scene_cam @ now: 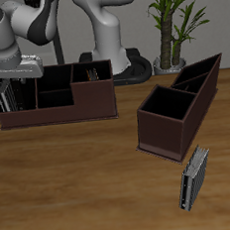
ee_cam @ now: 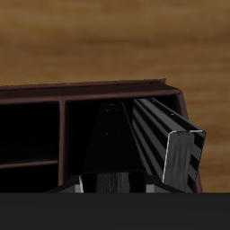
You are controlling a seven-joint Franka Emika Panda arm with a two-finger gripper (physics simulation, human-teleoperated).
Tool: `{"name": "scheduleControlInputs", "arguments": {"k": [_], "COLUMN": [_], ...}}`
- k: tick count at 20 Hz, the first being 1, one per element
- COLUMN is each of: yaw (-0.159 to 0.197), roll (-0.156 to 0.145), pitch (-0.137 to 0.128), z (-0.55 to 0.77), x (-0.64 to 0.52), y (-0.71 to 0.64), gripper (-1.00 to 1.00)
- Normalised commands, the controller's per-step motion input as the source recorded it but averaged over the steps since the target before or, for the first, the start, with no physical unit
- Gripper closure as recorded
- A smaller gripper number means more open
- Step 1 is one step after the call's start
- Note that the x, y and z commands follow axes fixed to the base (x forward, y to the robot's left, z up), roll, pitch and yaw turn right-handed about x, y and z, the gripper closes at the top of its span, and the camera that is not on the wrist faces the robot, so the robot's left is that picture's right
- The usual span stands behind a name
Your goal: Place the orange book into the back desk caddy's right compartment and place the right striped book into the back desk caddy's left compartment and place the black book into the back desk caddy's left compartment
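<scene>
The back desk caddy [scene_cam: 62,112] stands far back on the table. My gripper [scene_cam: 14,81] hangs over its end section, the one farthest from the taller, widest section [scene_cam: 95,89]. The right striped book [scene_cam: 6,96] stands in that end section, leaning against the outer wall [ee_cam: 166,135]. Beside it, the black book [ee_cam: 112,144] reaches down into the same section, and my gripper [ee_cam: 112,184] is shut on its upper end. The caddy's rim [ee_cam: 54,94] runs across the wrist view. The orange book shows in the taller section.
A second brown caddy with a slanted end [scene_cam: 176,106] lies nearer the table's middle. A paler, slimmer striped book [scene_cam: 194,177] stands upright near the front edge. A potted plant [scene_cam: 168,60] sits at the back.
</scene>
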Motion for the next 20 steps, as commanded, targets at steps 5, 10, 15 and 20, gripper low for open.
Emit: {"name": "scheduleControlInputs", "arguments": {"k": [5,10,15,20], "yaw": [0.008,0.006,0.001,0.016], "roll": [-0.006,-0.015,-0.003,0.01], "pitch": [0.086,0.062,-0.008,-0.035], "z": [-0.28,-0.12,0.11,0.2], "x": [0.09,0.06,-0.01,-0.02], "y": [0.04,0.02,0.05,0.11], "gripper": [-1.0,-1.0,-1.0,-1.0]}}
